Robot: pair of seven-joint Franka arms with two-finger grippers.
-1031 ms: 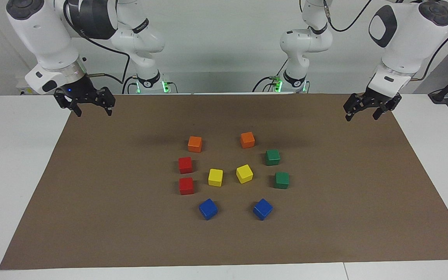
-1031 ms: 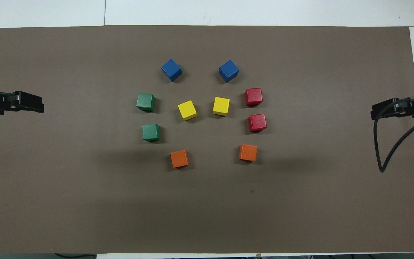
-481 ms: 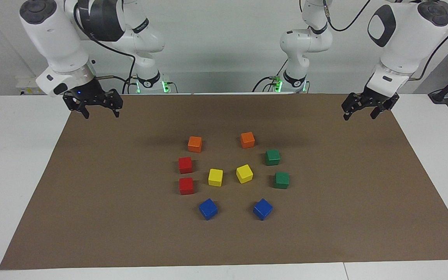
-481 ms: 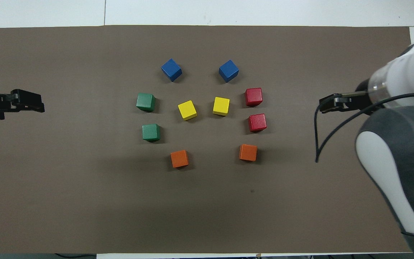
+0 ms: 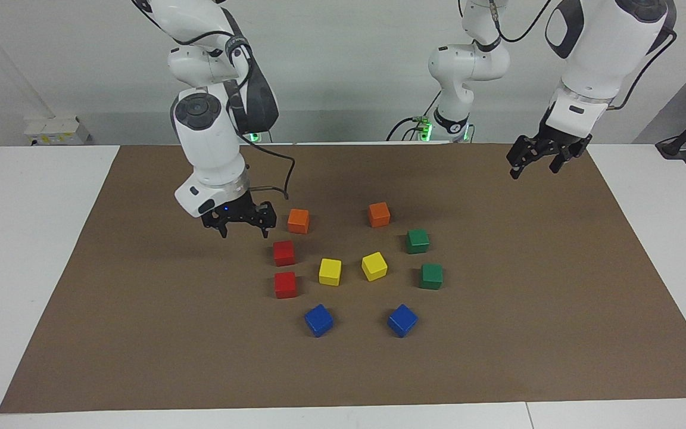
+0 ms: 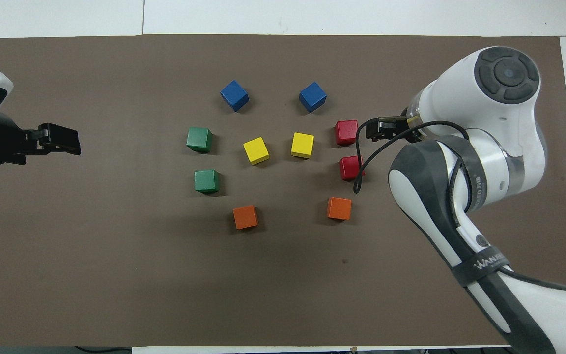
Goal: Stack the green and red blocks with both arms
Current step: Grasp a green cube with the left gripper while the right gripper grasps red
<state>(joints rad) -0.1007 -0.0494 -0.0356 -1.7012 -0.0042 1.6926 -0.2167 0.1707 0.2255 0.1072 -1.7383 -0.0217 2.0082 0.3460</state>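
Observation:
Two red blocks lie side by side on the brown mat; the one nearer to the robots (image 5: 284,252) is partly crossed by a cable in the overhead view (image 6: 351,167), the farther one (image 5: 285,284) shows whole (image 6: 346,132). Two green blocks (image 5: 417,241) (image 5: 431,276) lie toward the left arm's end (image 6: 207,180) (image 6: 199,139). My right gripper (image 5: 243,229) (image 6: 379,130) is open and empty, high over the mat beside the red blocks. My left gripper (image 5: 533,171) is open and empty, raised over the mat's edge at its own end (image 6: 62,145).
Two orange cubes (image 5: 298,220) (image 5: 379,214) lie nearest to the robots. Two yellow cubes (image 5: 330,271) (image 5: 374,266) sit between the reds and greens. Two blue cubes (image 5: 318,320) (image 5: 402,320) lie farthest out. The brown mat (image 5: 140,333) covers the table.
My right arm has swung in from its end of the mat and come partway down beside the red blocks. My left gripper has shifted slightly inward. No block has moved.

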